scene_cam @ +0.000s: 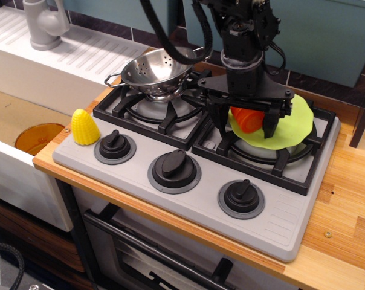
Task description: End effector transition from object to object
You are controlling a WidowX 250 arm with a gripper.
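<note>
Overhead, the end effector [245, 116] was seen poised above the right burner, its fingers [271, 122] spread apart astride an orange cup [248, 119] on the green plate [291, 124]; whether it was gripped could not be told. A lift toward the colander [153, 71] was judged next.

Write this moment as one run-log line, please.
gripper: open, astride orange cup | cup: on green plate | colander: left burner

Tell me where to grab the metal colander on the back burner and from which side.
Grip the colander by its thin rim, coming from above: it sits upright, bowl open upward. The near-left handle also sticks out. The pincer hangs over the orange cup.
</note>
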